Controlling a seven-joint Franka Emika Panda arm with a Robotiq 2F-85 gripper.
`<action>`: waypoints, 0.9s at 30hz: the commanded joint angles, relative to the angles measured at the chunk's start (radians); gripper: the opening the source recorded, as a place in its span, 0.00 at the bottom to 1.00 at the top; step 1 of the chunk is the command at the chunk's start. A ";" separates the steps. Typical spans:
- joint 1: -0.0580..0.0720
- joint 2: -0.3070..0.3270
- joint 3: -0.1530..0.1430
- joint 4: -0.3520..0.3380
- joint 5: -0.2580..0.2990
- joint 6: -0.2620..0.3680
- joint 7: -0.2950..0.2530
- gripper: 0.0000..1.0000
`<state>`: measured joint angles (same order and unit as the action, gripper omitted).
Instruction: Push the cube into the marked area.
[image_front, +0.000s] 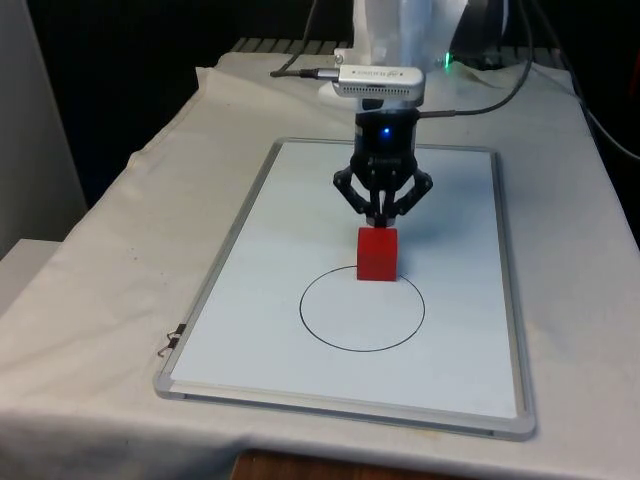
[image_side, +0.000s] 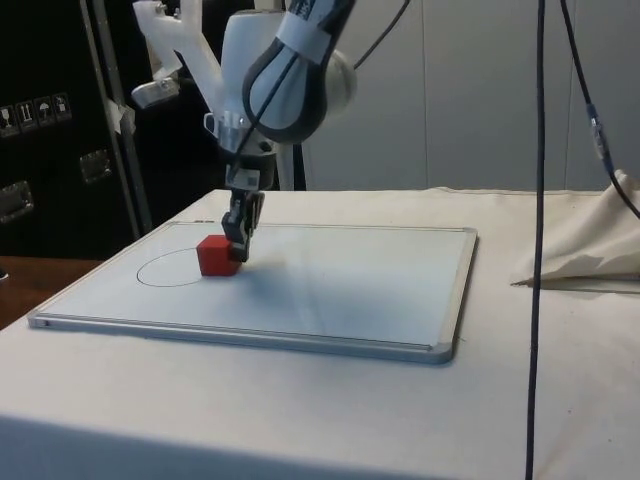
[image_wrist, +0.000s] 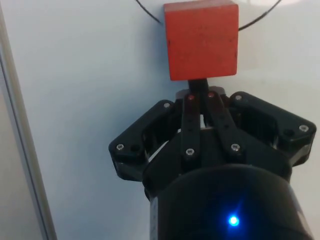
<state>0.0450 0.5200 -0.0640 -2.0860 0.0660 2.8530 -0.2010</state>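
Note:
A red cube (image_front: 378, 253) (image_side: 218, 255) (image_wrist: 201, 38) rests on the whiteboard (image_front: 260, 260), straddling the far edge of a black drawn circle (image_front: 362, 310) (image_side: 165, 270). My black gripper (image_front: 382, 219) (image_side: 241, 238) (image_wrist: 200, 89) stands upright just behind the cube, on the side away from the circle. Its two fingers are pressed together, shut with nothing between them, and their tips touch the cube's rear face low down near the board.
The whiteboard has a metal frame (image_front: 215, 270) (image_side: 455, 300) and lies flat on the white cloth. A bunched fold of cloth (image_side: 590, 245) lies past the board's far end in the side view. Black cables (image_side: 540, 200) hang there too.

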 joint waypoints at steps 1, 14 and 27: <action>-0.010 0.013 0.015 0.018 0.018 -0.005 -0.003 0.00; -0.011 0.104 0.024 0.128 0.087 -0.008 0.000 0.00; -0.005 0.156 0.015 0.220 0.100 -0.027 0.026 0.00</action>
<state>0.0450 0.6710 -0.0550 -1.8770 0.1590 2.8340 -0.1750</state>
